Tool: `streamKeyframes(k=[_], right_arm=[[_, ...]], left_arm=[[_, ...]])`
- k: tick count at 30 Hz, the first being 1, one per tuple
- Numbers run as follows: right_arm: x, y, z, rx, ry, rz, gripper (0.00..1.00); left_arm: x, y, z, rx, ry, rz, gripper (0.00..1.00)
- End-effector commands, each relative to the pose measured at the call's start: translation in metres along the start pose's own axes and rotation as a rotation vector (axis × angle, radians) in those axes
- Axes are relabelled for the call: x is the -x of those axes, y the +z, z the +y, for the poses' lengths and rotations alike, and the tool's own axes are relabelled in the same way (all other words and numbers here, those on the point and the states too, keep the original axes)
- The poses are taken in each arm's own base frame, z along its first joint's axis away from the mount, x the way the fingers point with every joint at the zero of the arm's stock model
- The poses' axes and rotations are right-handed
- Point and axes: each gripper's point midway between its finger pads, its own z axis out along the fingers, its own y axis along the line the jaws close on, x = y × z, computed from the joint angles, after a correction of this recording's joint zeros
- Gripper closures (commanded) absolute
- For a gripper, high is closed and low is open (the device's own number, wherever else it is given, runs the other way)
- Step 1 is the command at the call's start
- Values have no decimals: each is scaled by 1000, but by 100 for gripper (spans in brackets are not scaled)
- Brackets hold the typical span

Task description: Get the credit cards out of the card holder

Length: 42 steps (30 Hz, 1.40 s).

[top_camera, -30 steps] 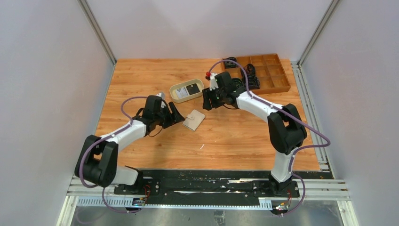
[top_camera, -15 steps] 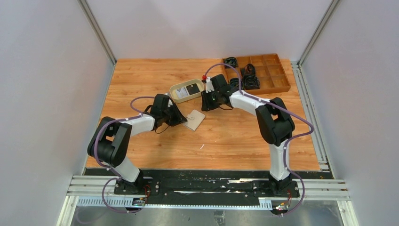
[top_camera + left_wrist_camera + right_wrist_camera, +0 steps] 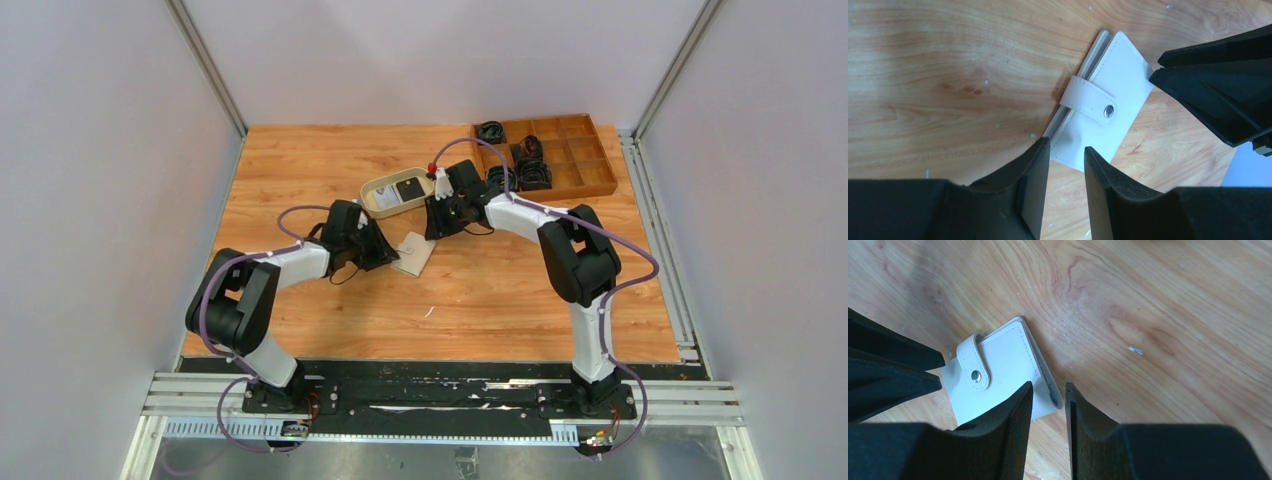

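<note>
**Asker:** What does the overhead camera show?

**Me:** The card holder (image 3: 413, 254), cream and folded shut, lies flat on the wooden desk (image 3: 480, 300). My left claw (image 3: 385, 252) is down at its left side. My right claw (image 3: 432, 228) is at its far right corner.

**Asker:** And your left wrist camera?

**Me:** The card holder (image 3: 1103, 110) has its snap tab fastened. Its near end sits in the narrow gap of my left claw (image 3: 1066, 147). I cannot tell whether I am pinching it.

**Asker:** Your right wrist camera?

**Me:** A corner of the card holder (image 3: 998, 375) lies between the tips of my right claw (image 3: 1048, 386), which are close together. Whether it is gripped, I cannot tell.
</note>
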Motion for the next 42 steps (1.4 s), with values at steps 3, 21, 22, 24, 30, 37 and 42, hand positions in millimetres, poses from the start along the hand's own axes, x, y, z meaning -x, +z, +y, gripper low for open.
streamKeyframes(k=[3,21,22,24,30,37,42], right_arm=[[-4,6,-1,36,20,8,66],[-26,3,-2,36,43,38,66],[-29,2,-1,37,45,42,66],[-36,-2,0,37,53,52,66],[-57,-25,8,32,99,63,66],[-89,-55,46,101,155,81,66],[-85,-75,57,89,88,75,65]], left_arm=[[0,-17,0,56,32,12,57],[-32,5,4,47,-44,61,58],[-30,8,5,53,-40,53,58],[-23,14,4,59,-28,43,58],[3,34,-10,60,14,8,60],[53,51,-46,20,90,-82,59],[89,43,-70,-49,178,-155,53]])
